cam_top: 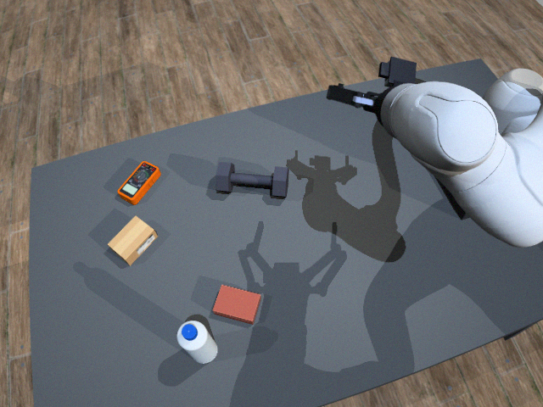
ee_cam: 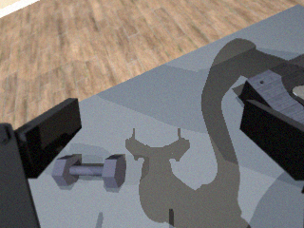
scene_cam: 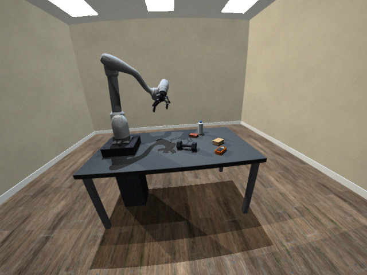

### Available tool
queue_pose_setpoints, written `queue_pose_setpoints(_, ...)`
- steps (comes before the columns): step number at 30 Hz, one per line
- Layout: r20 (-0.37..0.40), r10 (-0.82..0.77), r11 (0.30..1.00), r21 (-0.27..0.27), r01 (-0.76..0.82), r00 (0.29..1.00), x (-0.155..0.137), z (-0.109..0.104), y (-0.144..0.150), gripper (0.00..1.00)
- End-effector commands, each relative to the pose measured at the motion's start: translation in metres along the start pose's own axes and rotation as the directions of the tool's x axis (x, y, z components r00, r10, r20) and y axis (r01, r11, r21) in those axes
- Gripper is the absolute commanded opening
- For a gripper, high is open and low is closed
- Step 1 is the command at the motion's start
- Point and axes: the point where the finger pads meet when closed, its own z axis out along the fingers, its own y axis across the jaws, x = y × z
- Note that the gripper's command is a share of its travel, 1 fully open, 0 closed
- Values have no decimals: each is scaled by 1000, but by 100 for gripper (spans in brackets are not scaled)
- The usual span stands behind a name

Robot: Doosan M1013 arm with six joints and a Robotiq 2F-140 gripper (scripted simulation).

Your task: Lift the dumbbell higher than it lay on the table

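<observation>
High above the tabletop [scene_cam: 237, 153], the hand [scene_cam: 160, 105] hangs with fingers spread wide apart, holding nothing; the dumbbell [scene_cam: 186, 145] lies below.

Multimeter [cam_top: 138, 181], box [cam_top: 132, 240] — brick [cam_top: 237, 303], bottle [cam_top: 197, 341]

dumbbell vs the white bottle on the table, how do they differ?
Pose: the dumbbell lies on its side, bar level with the table; the white bottle stands upright.
Colour: the dumbbell is dark grey all over; the bottle is white with a blue cap.
Shape: the dumbbell has two blocky heads joined by a thin bar; the bottle is a plain cylinder.
Shared: both rest on the table, untouched, with the open gripper high above.
</observation>
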Motion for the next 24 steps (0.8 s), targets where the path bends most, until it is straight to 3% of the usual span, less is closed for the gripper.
queue_pose_setpoints(1,1,1,1000,0,-1,1000,0,0,0,100)
queue_pose_setpoints(19,5,6,1000,-4,-6,1000,-2,1,-1,100)
queue_pose_setpoints(21,29,40,999,-31,-39,999,-12,8,-4,100)
queue_pose_setpoints(24,94,154,983,-119,-143,984,-43,30,-16,100)
